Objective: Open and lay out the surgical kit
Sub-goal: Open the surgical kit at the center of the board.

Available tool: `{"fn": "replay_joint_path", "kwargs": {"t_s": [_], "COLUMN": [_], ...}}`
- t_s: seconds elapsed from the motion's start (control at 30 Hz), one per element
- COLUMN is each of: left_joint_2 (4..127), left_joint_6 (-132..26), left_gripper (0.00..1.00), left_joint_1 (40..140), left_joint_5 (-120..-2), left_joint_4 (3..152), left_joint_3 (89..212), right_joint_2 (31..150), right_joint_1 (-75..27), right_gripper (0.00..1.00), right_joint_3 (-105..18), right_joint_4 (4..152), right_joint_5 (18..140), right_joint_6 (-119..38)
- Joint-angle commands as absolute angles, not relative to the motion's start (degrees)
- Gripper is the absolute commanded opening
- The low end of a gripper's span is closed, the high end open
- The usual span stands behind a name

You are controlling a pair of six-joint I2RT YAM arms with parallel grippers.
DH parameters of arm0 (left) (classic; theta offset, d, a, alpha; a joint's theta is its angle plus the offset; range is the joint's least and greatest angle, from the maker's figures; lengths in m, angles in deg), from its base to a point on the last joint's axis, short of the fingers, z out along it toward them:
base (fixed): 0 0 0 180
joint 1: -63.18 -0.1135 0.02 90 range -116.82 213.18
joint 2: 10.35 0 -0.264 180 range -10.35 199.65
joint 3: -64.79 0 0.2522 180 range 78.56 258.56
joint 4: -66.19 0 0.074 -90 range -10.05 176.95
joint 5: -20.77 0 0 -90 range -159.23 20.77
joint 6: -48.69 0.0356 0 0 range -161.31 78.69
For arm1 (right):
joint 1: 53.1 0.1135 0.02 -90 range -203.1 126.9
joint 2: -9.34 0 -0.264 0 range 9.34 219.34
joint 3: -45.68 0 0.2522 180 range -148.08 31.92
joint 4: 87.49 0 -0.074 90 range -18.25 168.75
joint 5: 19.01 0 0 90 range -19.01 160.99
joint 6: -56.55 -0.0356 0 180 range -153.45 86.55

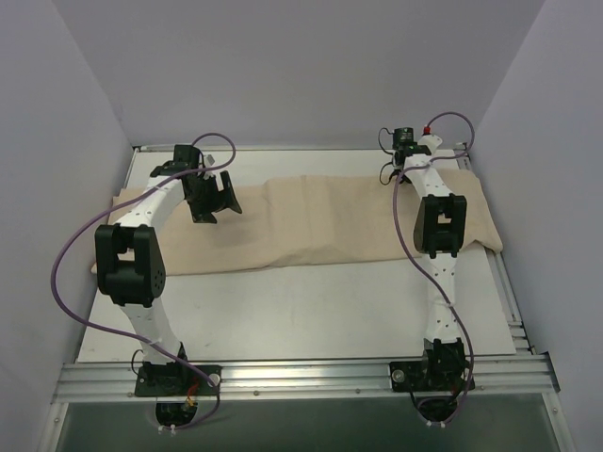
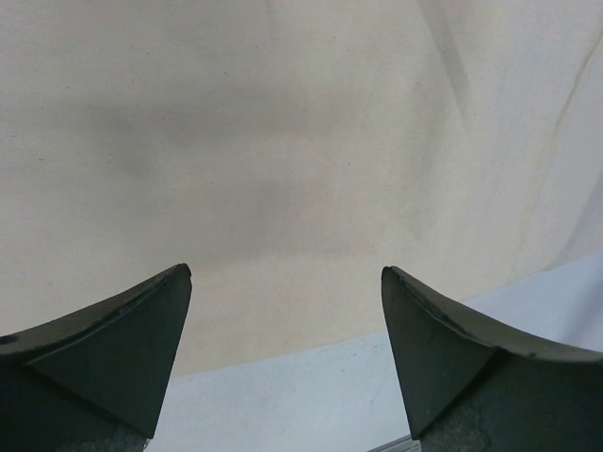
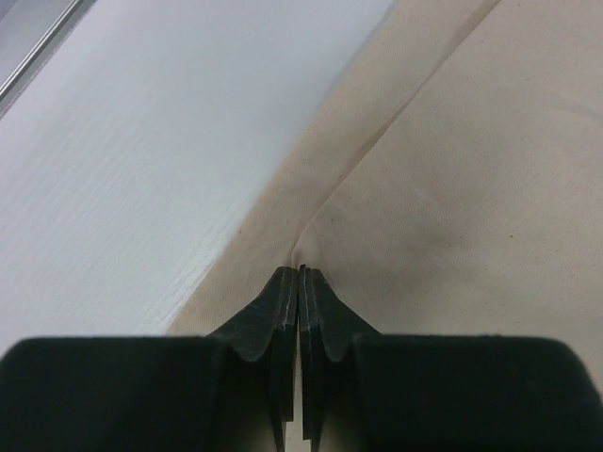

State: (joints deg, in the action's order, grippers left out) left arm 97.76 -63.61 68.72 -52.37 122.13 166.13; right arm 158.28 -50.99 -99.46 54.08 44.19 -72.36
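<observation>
Currently my right gripper [image 3: 300, 271] pinches the cloth wrap [image 1: 320, 226] at upper right; my left gripper [image 2: 285, 273] gapes. That thin fold could slip free.

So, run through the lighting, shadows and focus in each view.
Top external: even, diffuse light, sharp throughout, with only faint shadows on the cloth wrap. Left wrist: soft grey shadow patches across the cloth, and the open left gripper looks dark and slightly soft. Right wrist: a dark shadow on the cloth where the right gripper pinches a crease; the table is bright, with no glare.
</observation>
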Motion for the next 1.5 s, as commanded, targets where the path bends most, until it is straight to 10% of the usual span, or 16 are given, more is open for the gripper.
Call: {"fn": "replay_joint_path", "kwargs": {"t_s": [0.0, 1.47], "left_joint_2": [95.82, 113.21], "left_joint_6": [-64.33, -98.52], "left_gripper": [0.91, 0.88], "left_joint_1": [68.89, 74.68], "left_joint_5": [-52.18, -46.03], "left_joint_4": [121.61, 129.43], "left_joint_3": [166.53, 193.83], "right_joint_2": [156.65, 99.78], "right_joint_1": [-51.78, -52.49], "right_gripper": [0.00, 0.00], "right_joint_3": [-100.27, -31.73], "right_joint_4": [53.26, 56.25], "right_joint_5": [44.27, 63.79], "right_joint_6": [-73.35, -71.59]}}
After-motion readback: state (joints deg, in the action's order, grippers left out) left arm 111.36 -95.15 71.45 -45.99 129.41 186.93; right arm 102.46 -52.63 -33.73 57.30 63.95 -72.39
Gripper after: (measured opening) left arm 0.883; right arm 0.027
